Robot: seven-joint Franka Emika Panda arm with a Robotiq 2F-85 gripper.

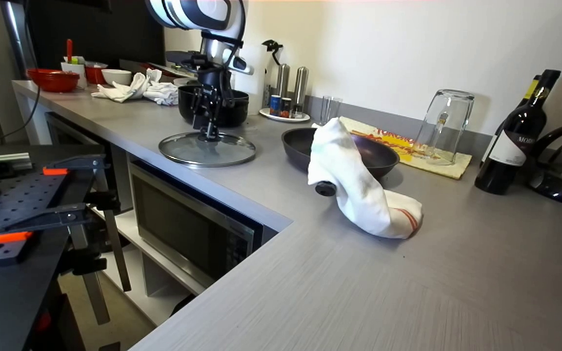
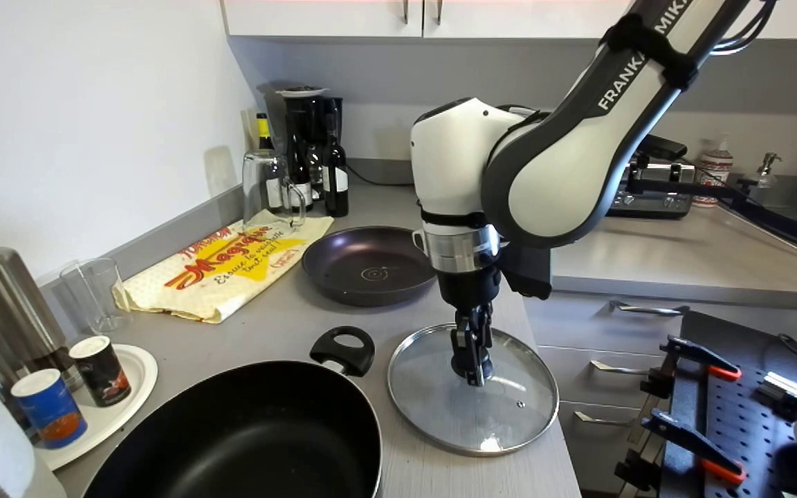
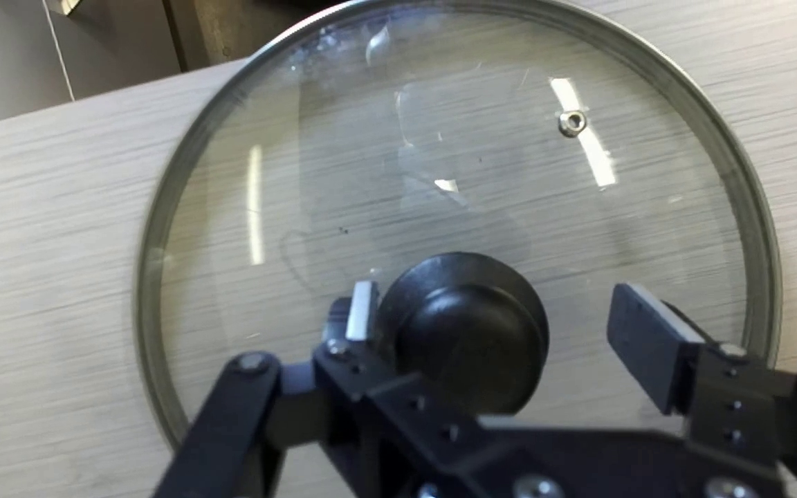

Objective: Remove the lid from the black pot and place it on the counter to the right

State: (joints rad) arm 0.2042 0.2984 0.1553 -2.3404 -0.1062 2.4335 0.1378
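The glass lid (image 1: 183,148) lies flat on the grey counter (image 1: 408,297), close to its front edge. It also shows in an exterior view (image 2: 433,408) and the wrist view (image 3: 426,138). The black pot (image 2: 260,422) stands uncovered beside the lid; it also shows in an exterior view (image 1: 236,109). My gripper (image 3: 506,328) is open, pointing down over the lid's dark knob (image 3: 468,339). The left finger is close beside the knob, and a gap separates the right finger from it. In both exterior views the fingertips (image 1: 206,130) (image 2: 473,366) are at knob height.
A dark frying pan (image 2: 371,266) stands near the lid, its handle wrapped in a white towel (image 1: 359,190). A yellow cloth (image 2: 225,263), an upturned glass mug (image 1: 444,126) and a white plate (image 2: 137,377) with small shakers line the wall. The counter edge (image 1: 242,190) is close.
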